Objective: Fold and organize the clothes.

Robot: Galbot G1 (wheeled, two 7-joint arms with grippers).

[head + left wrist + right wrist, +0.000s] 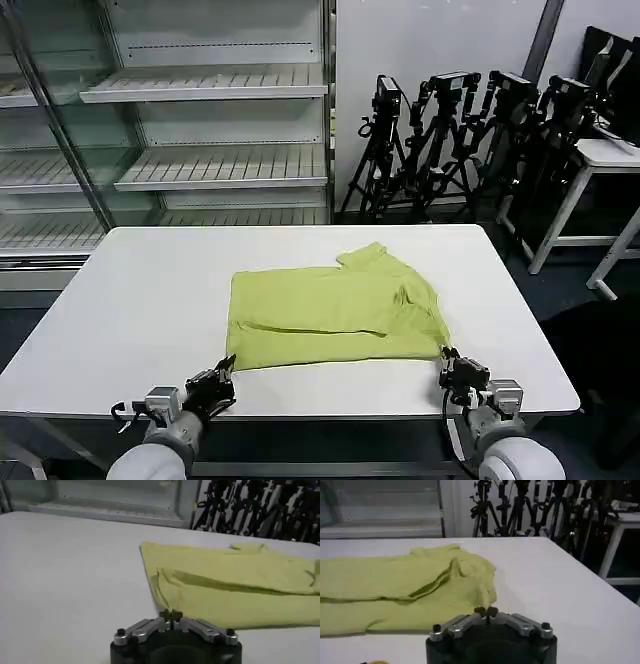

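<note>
The lime T-shirt lies part-folded on the desk, further folds seemingly remaining; left pincer and right pincer, both pressed together, grip its near corners.

A: Any writing, label, brand or number to read here?

B: None. The T-shirt is plain lime, with no print or tag that can be read.

A: The table?

B: Bare white top, no mark or sticker on it.

A: The shelves at the back?

B: Nothing readable on them. A dotted line runs along one back panel, but it forms no letters.

A: The tripods and the gear on them?

B: Black all over; any lettering there is too small to tell.

A: And the grippers?

B: Screws and bare metal on both, no writing. So 0 readable signs.
</note>
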